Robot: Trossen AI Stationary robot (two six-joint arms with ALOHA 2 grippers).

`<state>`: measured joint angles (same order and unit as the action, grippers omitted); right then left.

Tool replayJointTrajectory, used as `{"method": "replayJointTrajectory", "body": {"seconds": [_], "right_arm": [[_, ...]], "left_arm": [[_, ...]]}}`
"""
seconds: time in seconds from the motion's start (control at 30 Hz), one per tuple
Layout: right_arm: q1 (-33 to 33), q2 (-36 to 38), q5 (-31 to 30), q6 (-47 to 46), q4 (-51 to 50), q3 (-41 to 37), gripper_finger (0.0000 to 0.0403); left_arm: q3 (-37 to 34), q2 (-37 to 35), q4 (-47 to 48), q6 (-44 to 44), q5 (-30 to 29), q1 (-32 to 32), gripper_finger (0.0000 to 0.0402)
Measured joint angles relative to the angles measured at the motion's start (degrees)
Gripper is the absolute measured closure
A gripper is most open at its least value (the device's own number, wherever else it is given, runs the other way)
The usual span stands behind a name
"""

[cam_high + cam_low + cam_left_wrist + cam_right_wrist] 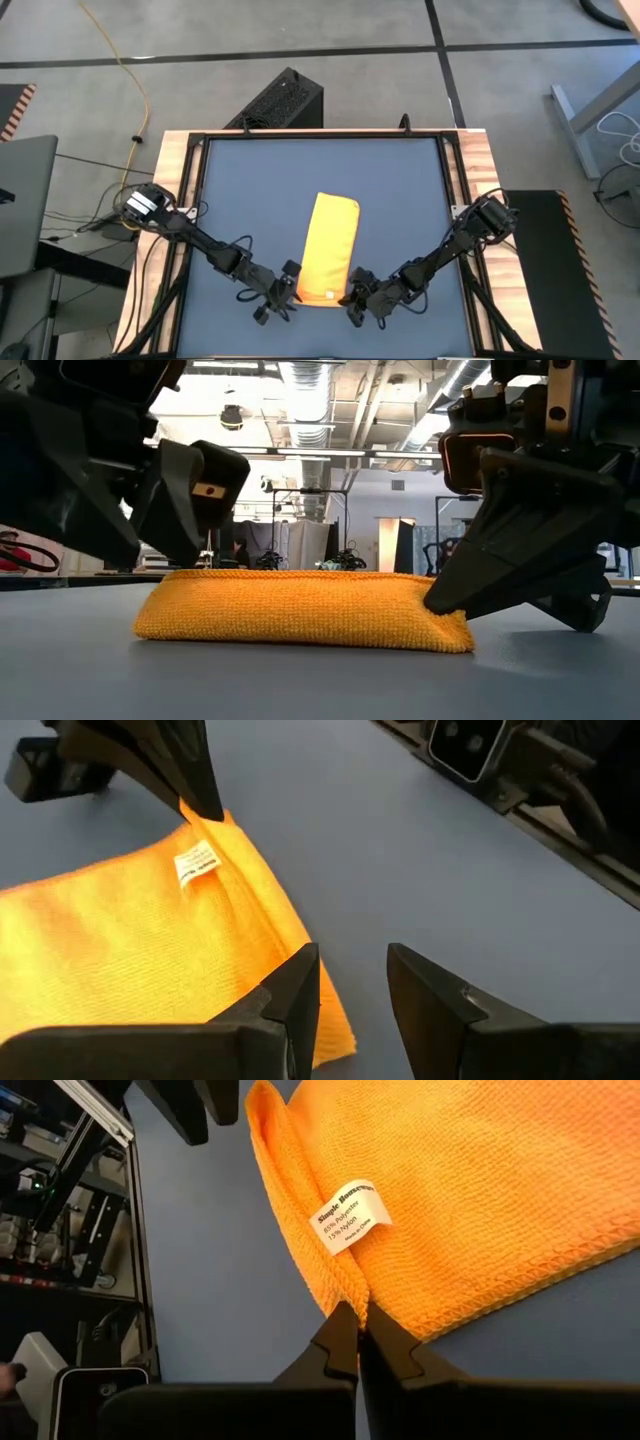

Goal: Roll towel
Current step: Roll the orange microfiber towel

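Observation:
The yellow towel lies on the dark blue table as a long folded strip running from near to far, with a white tag at its near edge. My right gripper is shut at the towel's near right corner. My left gripper stands open at the near left corner. One of its fingers is over the cloth and the other over bare table; I cannot tell whether it touches the towel. My right gripper pinches the towel's near edge just beside the tag, between its two fingertips. The fingers come slanting down from the right, slightly from the far side. The cloth gathers into a small fold at the tips, and the rest of the towel lies flat on the table.
A black frame borders the blue tabletop, which is bare beyond and beside the towel. A black box stands on the floor past the far edge.

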<state>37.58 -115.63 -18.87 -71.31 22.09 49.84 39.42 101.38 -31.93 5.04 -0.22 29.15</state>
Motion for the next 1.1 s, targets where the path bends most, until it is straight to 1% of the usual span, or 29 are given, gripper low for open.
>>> {"method": "replayJointTrajectory", "body": {"seconds": [0.5,0.6,0.8,1.0,1.1], "right_arm": [[0.0,0.0,0.0,-0.9,-0.1,0.0,0.0382],[0.0,0.0,0.0,-0.8,0.1,0.0,0.0377],[-0.1,0.5,0.1,-0.9,-2.0,1.7,0.0341],[0.0,4.8,0.7,-2.6,-10.9,3.4,0.0298],[0.7,6.9,1.0,-2.5,-14.5,3.3,0.0276]], "left_arm": [[0.0,0.0,5.0,-1.4,-0.6,-1.7,0.0292],[0.0,0.0,5.7,-1.8,0.4,-2.4,0.0292],[0.0,0.0,7.2,-2.7,1.5,-2.9,0.0292],[0.0,0.0,7.3,-1.6,1.5,-3.1,0.0292],[0.0,0.0,7.4,-1.6,2.7,-3.4,0.0292]]}}
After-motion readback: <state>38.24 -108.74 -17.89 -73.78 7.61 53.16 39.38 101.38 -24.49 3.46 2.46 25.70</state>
